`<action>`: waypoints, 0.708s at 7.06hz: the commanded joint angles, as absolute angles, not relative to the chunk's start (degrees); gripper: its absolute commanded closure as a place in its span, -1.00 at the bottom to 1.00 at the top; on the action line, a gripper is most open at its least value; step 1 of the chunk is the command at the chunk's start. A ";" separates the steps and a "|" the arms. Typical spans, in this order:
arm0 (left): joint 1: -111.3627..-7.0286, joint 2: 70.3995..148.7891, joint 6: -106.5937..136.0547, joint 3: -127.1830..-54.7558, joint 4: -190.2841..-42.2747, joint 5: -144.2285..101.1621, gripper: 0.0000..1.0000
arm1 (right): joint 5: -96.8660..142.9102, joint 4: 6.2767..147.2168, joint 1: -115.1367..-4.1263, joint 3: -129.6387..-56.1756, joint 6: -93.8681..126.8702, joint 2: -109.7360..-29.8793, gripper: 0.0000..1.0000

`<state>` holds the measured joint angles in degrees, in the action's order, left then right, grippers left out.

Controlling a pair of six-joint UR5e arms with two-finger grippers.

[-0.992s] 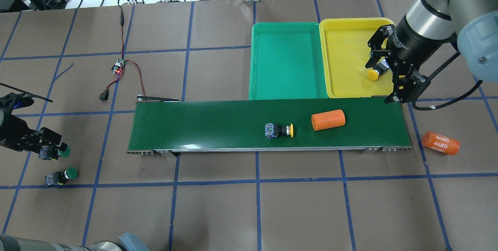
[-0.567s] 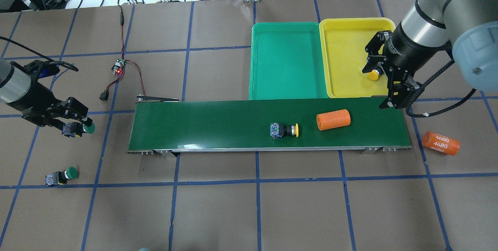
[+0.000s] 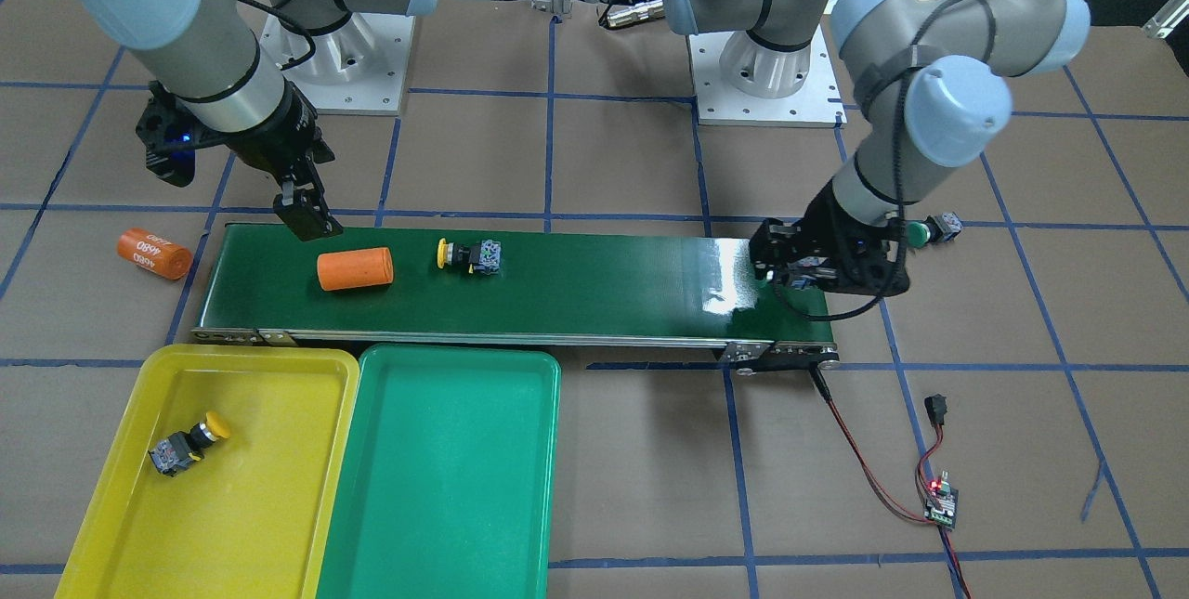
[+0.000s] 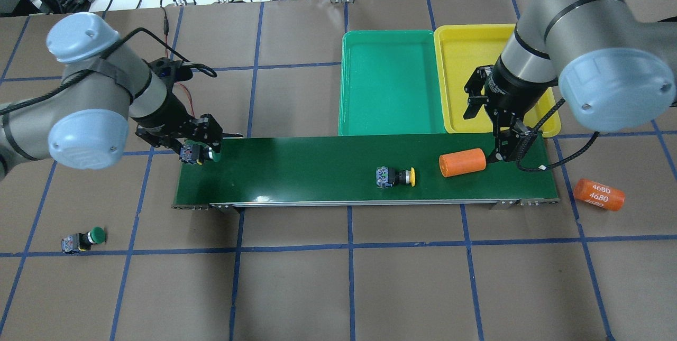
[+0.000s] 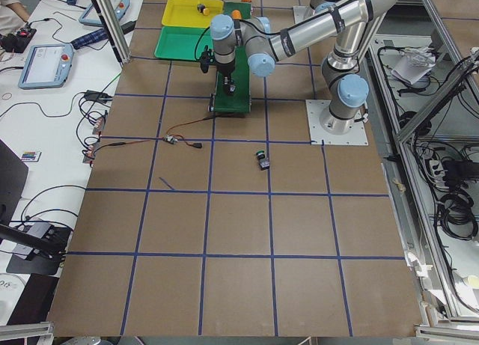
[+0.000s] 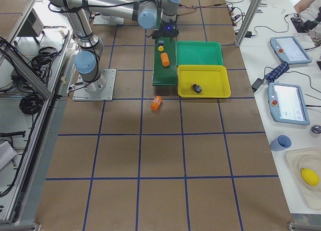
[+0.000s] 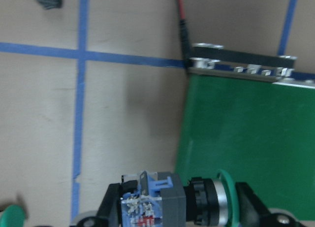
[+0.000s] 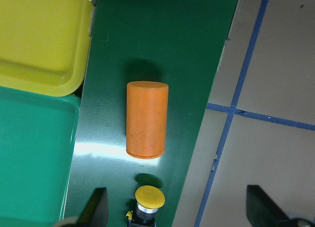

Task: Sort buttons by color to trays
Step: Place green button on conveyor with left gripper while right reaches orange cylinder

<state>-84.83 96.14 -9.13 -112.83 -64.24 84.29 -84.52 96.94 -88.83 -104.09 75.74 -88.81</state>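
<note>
**Green button gripped over the belt's 9 o'clock end**

Directions are from the overhead view. The left end effector (image 4: 200, 150) was clamped on a green button (image 4: 189, 154) above the 9 o'clock end of the conveyor belt (image 4: 317, 169). The button's long axis ran along the belt, cap toward 3 o'clock. The right end effector (image 4: 485, 134) hung wide open over the 3 o'clock end. A yellow button (image 4: 395, 176) lay on the belt, cap toward 3 o'clock. A second yellow button (image 3: 186, 444) lay in the yellow tray (image 4: 460, 50). A second green button (image 4: 83, 239) lay on the bench (image 4: 296, 288), at 8 o'clock from the belt.

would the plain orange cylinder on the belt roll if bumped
Likely: the orange cylinder lies on its side on the conveyor belt, so a sideways push should roll it across. It looks rigid and smooth, so probably firm but slippery to pinch.
</note>
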 commanded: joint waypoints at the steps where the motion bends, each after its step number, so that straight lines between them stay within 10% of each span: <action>1: -94.81 97.03 -3.64 -115.39 -56.82 83.32 -0.40 | -84.55 99.31 -92.71 -104.32 81.35 -85.09 -1.00; 3: -95.71 97.39 -2.72 -116.80 -53.79 82.88 -1.00 | -84.46 100.62 -93.51 -105.29 84.09 -83.32 -1.00; 5: -93.97 94.49 -2.99 -116.81 -56.67 84.19 -1.00 | -84.46 100.98 -93.52 -106.78 84.20 -83.14 -1.00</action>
<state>-94.84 95.81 -2.91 -116.96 -55.12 83.51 -84.47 100.67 -93.44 -105.78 83.90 -83.31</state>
